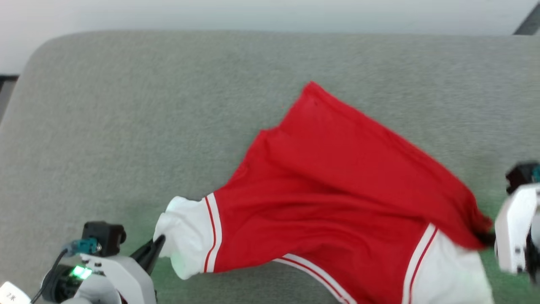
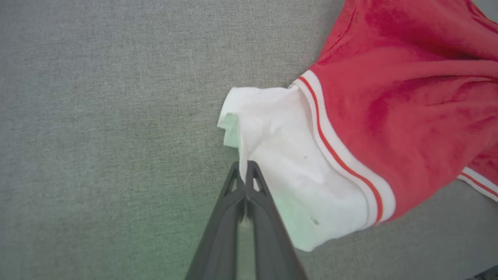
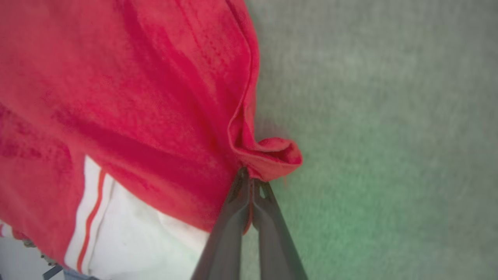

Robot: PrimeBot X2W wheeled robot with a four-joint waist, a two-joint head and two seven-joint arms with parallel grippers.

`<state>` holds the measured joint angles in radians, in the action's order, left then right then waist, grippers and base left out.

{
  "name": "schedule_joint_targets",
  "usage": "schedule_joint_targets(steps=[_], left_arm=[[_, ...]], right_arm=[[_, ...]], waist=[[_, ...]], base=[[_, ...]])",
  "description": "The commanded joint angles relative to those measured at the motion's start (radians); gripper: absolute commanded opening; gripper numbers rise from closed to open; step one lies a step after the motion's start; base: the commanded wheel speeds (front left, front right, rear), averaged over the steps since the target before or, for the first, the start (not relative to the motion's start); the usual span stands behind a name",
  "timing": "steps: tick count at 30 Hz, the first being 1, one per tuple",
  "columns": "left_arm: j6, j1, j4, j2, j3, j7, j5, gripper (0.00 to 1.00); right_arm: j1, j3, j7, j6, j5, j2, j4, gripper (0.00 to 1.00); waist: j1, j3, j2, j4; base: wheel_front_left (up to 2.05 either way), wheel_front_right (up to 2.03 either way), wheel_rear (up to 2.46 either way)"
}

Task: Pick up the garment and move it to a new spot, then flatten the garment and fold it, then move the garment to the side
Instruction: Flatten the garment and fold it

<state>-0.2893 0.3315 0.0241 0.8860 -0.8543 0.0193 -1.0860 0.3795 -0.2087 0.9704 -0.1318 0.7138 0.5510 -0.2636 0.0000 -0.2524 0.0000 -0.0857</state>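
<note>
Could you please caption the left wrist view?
The left gripper pinches the white sleeve of the garment against a grey fabric surface.

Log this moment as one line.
left gripper: shut on garment white sleeve | right gripper: shut on red edge | garment: rumpled, on grey surface

Head view: garment (image 1: pixel 337 198) lies on padded surface (image 1: pixel 126 118), spanning ctr to lower right of frame, one corner reaching toward upper ctr. L gripper (image 1: pixel 157 246) at lower left, touching garment's left end; R gripper (image 1: pixel 485 237) at right edge, touching its right corner.
</note>
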Motion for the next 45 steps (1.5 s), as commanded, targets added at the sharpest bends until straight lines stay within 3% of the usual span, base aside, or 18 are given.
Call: schedule_joint_targets(steps=[1, 9, 10, 11, 12, 13, 19, 26, 33, 38, 45], left_arm=[[-0.002, -0.016, 0.003, 0.010, 0.000, 0.005, -0.007, 0.00], [0.015, -0.019, -0.013, 0.001, -0.006, -0.001, -0.013, 0.00], [0.017, -0.015, -0.018, -0.001, -0.008, -0.003, -0.011, 0.00], [0.020, -0.011, -0.022, -0.004, -0.009, -0.005, -0.010, 0.00], [0.025, -0.008, -0.027, -0.007, -0.010, -0.006, -0.010, 0.00], [0.027, -0.006, -0.031, -0.010, -0.012, -0.007, -0.010, 0.00], [0.039, 0.000, -0.050, -0.019, -0.016, -0.002, -0.010, 0.00], [0.042, -0.002, -0.047, -0.023, -0.020, 0.004, -0.002, 0.00], [0.058, 0.015, -0.049, -0.045, -0.032, -0.003, 0.005, 0.00], [0.077, 0.043, -0.058, -0.070, -0.041, -0.007, 0.017, 0.00], [0.110, 0.095, -0.094, -0.118, -0.057, -0.011, 0.036, 0.00]], right_arm=[[-0.085, 0.024, 0.021, 0.002, -0.012, -0.025, 0.002, 0.00], [-0.247, 0.146, 0.006, 0.002, -0.131, -0.138, 0.065, 0.00], [-0.249, 0.155, -0.008, 0.002, -0.145, -0.154, 0.063, 0.11], [-0.249, 0.163, -0.022, 0.002, -0.161, -0.165, 0.060, 0.38], [-0.247, 0.170, -0.034, 0.002, -0.174, -0.173, 0.053, 0.93], [-0.245, 0.175, -0.043, 0.002, -0.188, -0.179, 0.047, 1.00], [-0.229, 0.187, -0.035, 0.002, -0.197, -0.184, 0.079, 1.00], [-0.185, 0.218, 0.005, 0.002, -0.162, -0.166, 0.270, 1.00], [-0.069, 0.172, -0.085, 0.002, -0.178, -0.171, 0.403, 1.00], [0.079, 0.048, -0.245, 0.002, -0.228, -0.178, 0.325, 1.00], [0.334, -0.162, -0.388, 0.002, -0.239, -0.163, 0.015, 1.00]], waist=[[0.0000, 0.044, 0.0000, 0.049], [0.0000, 0.053, 0.0000, 0.066], [0.0000, 0.054, 0.0000, 0.067], [0.0000, 0.055, 0.0000, 0.067], [0.0000, 0.056, 0.0000, 0.067], [0.0000, 0.057, 0.0000, 0.067], [0.0000, 0.062, 0.0000, 0.066], [0.0000, 0.063, 0.0000, 0.047], [0.0000, 0.050, 0.0000, -0.005], [0.0000, 0.021, 0.0000, -0.051], [0.0000, -0.027, 0.0000, -0.121]], base=[[0.00, 0.00, 0.00], [0.00, 0.00, 0.00], [0.00, 0.00, 0.00], [0.00, 0.00, 0.00], [0.00, 0.00, 0.00], [0.00, 0.00, 0.00], [0.00, 0.00, 0.00], [0.00, 0.00, 0.00], [0.00, 0.00, 0.00], [0.00, 0.00, 0.00], [0.00, 0.00, 0.00]])
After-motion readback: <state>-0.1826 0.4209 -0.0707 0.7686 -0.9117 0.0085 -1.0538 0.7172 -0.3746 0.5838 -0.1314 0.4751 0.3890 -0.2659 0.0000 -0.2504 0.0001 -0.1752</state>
